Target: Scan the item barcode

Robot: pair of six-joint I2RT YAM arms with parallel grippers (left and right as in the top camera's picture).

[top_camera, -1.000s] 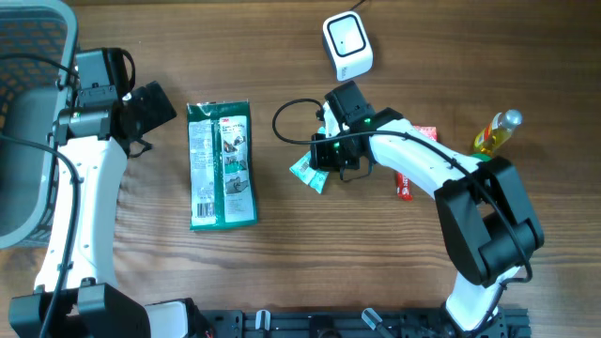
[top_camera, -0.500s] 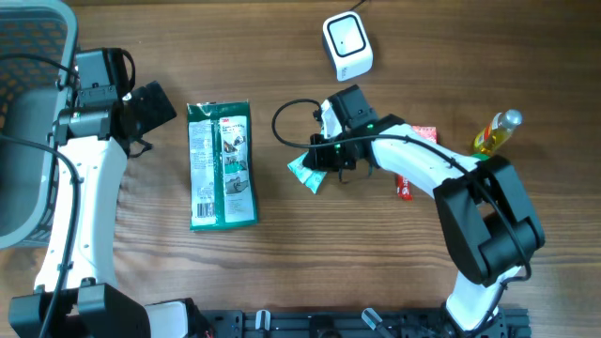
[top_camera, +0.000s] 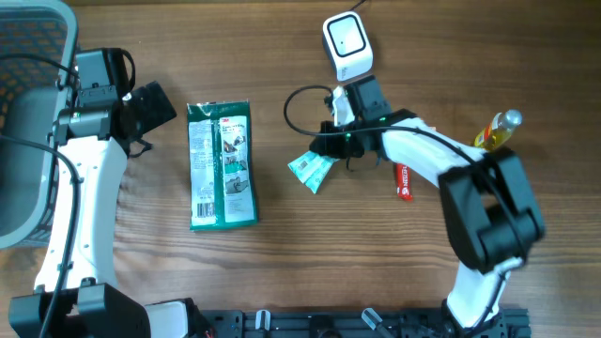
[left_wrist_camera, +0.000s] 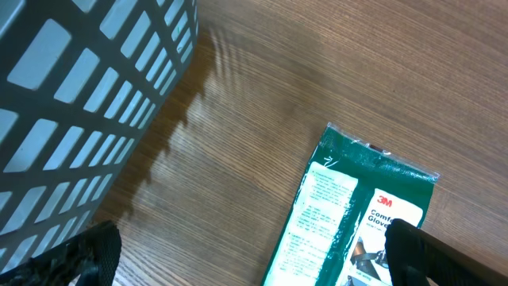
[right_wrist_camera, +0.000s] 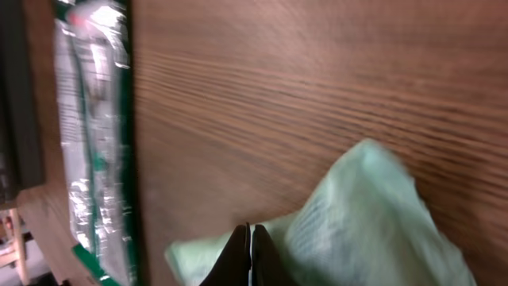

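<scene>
The right claw (top_camera: pixel 328 155) (right_wrist_camera: pixel 249 238) is shut just over a small pale-green crinkly plastic packet (top_camera: pixel 311 172) (right_wrist_camera: pixel 357 214). The packet is sticking out at the claw's 7 o'clock, over the wooden table (top_camera: pixel 282 272). Whether it is resting on the wood I cannot tell.

At the claw's 12 o'clock, a white square-faced barcode scanner (top_camera: pixel 347 44) is sitting near. The arm's black cable (top_camera: pixel 293 105) is looping down at 10 o'clock, just beside the wrist. The arm's own wrist is sitting between the packet and the scanner.

At 4 o'clock a thin red tube (top_camera: pixel 405 181) is poking out from under the arm. At 3 o'clock, well apart, a yellow bottle with a silver cap (top_camera: pixel 496 131) is sitting by the elbow.

Out at 9 o'clock a flat green plastic pack of gloves (top_camera: pixel 221 165) (left_wrist_camera: pixel 349 214) (right_wrist_camera: pixel 91 159) is lying lengthwise. Beyond it the left claw (top_camera: pixel 155 108) (left_wrist_camera: pixel 254 266) is hovering with its fingers spread wide, gripping nothing. It is next to a grey mesh basket (top_camera: pixel 23 56) (left_wrist_camera: pixel 79 95) at the far left.

Against a second ago, the right claw has been swinging toward 1 o'clock, closer to the scanner, while the packet has barely been shifting. The left arm and the green pack are sitting where they were.
</scene>
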